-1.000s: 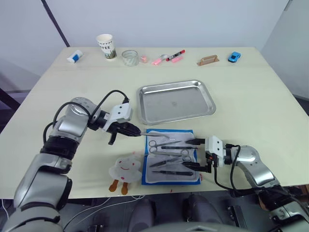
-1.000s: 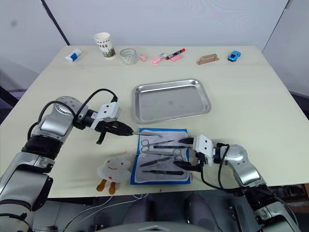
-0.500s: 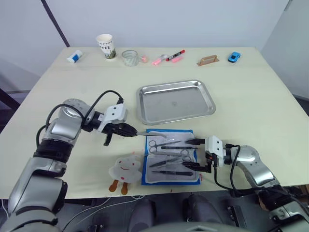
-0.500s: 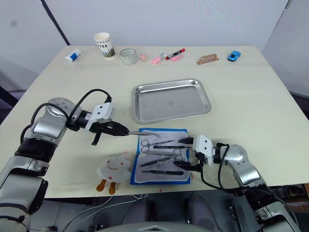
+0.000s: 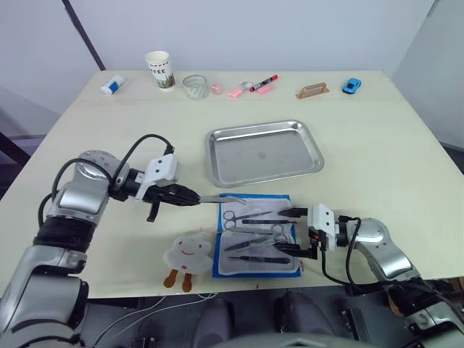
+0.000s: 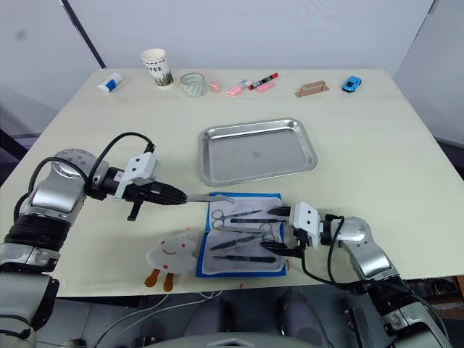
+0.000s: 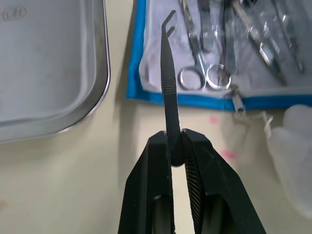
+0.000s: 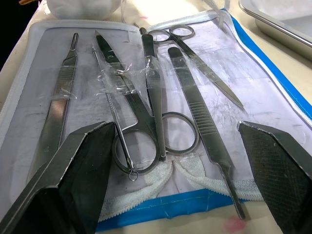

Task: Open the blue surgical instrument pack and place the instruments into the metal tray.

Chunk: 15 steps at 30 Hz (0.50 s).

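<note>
The left claw (image 5: pixel 190 196) has drawn back leftward, clamped on curved forceps (image 7: pixel 168 73) lifted off the open blue pack (image 5: pixel 255 243); the metal tray (image 5: pixel 264 153) holds nothing, and the right claw (image 8: pixel 180 161) gapes over the remaining instruments (image 8: pixel 146 97).

A robot test lab or demonstration room is suggested. A plain pale worktop (image 5: pixel 406 145) is set against bare light walls, and unrelated props are lined along its far edge: a paper cup (image 5: pixel 159 69), a glass jar (image 5: pixel 195 86), markers (image 5: pixel 262 82) and a blue toy car (image 5: pixel 351 85).
</note>
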Each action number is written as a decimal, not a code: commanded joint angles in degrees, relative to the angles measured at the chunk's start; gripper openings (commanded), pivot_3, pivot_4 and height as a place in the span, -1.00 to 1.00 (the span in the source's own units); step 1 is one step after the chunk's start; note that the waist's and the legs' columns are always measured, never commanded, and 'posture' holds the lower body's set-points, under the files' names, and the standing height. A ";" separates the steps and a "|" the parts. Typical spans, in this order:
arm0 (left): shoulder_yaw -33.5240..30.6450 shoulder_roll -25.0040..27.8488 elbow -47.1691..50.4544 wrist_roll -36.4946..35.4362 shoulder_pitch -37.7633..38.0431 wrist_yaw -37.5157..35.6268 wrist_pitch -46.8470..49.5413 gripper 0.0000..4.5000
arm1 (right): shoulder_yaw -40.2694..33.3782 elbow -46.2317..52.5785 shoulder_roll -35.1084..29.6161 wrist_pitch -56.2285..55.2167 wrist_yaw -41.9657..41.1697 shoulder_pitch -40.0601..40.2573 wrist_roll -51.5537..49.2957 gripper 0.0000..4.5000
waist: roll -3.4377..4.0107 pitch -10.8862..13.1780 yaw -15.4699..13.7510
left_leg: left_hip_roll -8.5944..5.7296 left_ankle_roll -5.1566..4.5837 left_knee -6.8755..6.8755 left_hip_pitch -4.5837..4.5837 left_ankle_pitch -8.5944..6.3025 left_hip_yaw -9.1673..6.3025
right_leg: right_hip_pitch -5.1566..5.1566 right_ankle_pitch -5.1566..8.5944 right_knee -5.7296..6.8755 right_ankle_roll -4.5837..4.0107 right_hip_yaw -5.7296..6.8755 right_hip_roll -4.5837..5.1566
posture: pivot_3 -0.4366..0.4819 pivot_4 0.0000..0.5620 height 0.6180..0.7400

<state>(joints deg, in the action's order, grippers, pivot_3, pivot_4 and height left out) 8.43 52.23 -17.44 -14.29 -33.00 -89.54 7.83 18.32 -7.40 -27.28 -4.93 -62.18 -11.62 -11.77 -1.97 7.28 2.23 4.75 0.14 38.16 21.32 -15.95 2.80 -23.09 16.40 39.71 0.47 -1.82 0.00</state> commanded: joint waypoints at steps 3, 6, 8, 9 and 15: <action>-5.30 0.07 6.51 -6.57 1.54 1.08 7.09 -0.98 | 3.35 -6.94 -1.48 3.45 2.88 2.37 7.53 0.95 | 0.00 0.00 0.06 | 0.00 0.00 0.00 0.00 0.00 0.01 | 0.00 0.00 0.00 0.00 -0.01 0.00 | -0.05 -0.47 0.76; -8.75 -1.59 10.43 -9.79 3.21 6.25 11.78 -0.98 | 3.24 -6.89 -1.44 3.43 3.00 2.55 7.35 0.95 | 0.00 0.01 0.02 | 0.01 0.00 -0.03 -0.02 0.00 0.00 | 0.00 0.01 0.00 0.01 -0.02 0.00 | -0.05 -0.47 0.76; -10.93 -3.73 12.84 -11.19 3.86 11.23 14.32 -0.98 | 3.05 -6.90 -1.24 3.57 3.07 2.68 6.96 0.95 | 0.01 0.02 -0.07 | 0.01 0.00 -0.04 -0.03 0.00 0.01 | 0.01 0.00 0.00 0.01 -0.02 0.01 | -0.05 -0.47 0.76; -11.91 -4.91 14.12 -11.62 4.15 13.90 15.75 -0.98 | 3.04 -6.91 -1.23 3.58 3.04 2.70 6.90 0.95 | -0.05 0.04 -0.08 | 0.01 0.00 -0.04 -0.05 0.00 0.00 | 0.02 0.01 0.00 0.01 -0.01 0.02 | -0.05 -0.47 0.76; -16.71 -15.32 25.47 -13.41 6.42 37.65 28.12 -0.98 | 3.33 -7.28 -1.34 3.35 2.84 2.38 7.16 0.95 | -0.24 0.02 -0.06 | 0.01 0.01 -0.08 -0.16 0.00 -0.02 | 0.12 0.00 0.00 0.02 -0.30 0.03 | -0.05 -0.47 0.76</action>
<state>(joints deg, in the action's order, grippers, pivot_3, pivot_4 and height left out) -6.20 37.49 3.81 -27.03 -26.35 -57.91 33.07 18.48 -7.42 -27.33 -4.95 -61.95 -11.60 -11.77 -2.22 7.30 2.17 4.76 0.14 38.08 21.16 -15.96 2.77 -22.97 16.40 39.71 0.50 -2.13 0.03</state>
